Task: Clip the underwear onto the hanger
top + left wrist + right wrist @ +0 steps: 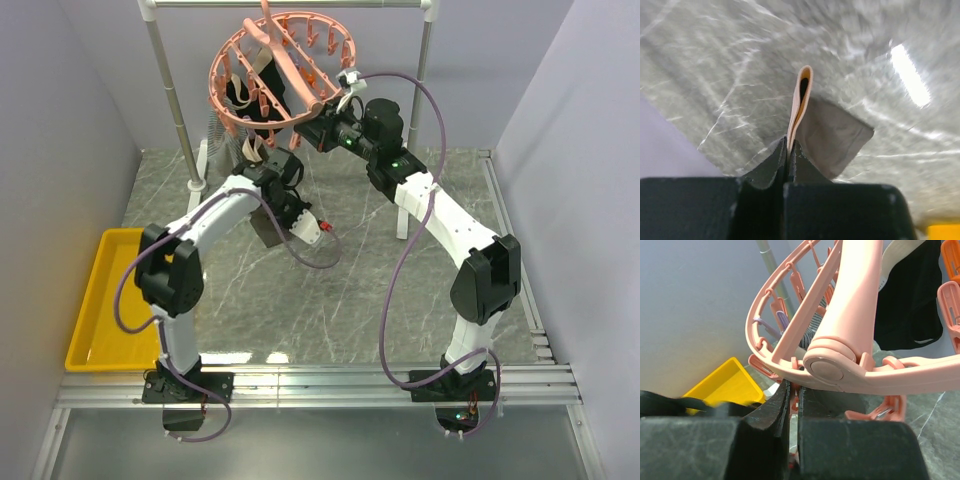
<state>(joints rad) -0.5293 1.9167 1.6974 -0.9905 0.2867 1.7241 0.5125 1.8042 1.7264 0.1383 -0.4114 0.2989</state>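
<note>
- Far left, near side: a yellow tray sits on the marble table, well apart from everything else.
- Left of middle: the left gripper is clenched tight on the underwear. In the wrist view the fingers pinch the beige waistband, which sticks out past the fingertips as a folded loop, and the grey-brown fabric hangs off to one side of it.
- So the underwear is up in the air, held over the middle of the table. It sits nearer than the hanger and lower, and it isn't touching the hanger or on any peg yet.
- Middle, far side: the pink hanger hangs from the white rail, tilted so its right side dips toward the right arm. A black garment hangs from its left part.
- Right of middle: the right gripper is up at the hanger's low right edge. Its fingers are squeezed nearly together, with a sliver of pink plastic between them just under the hub of the crossbar, so it's gripping the hanger. I can't make out whether that sliver is a peg or the ring itself.
</note>
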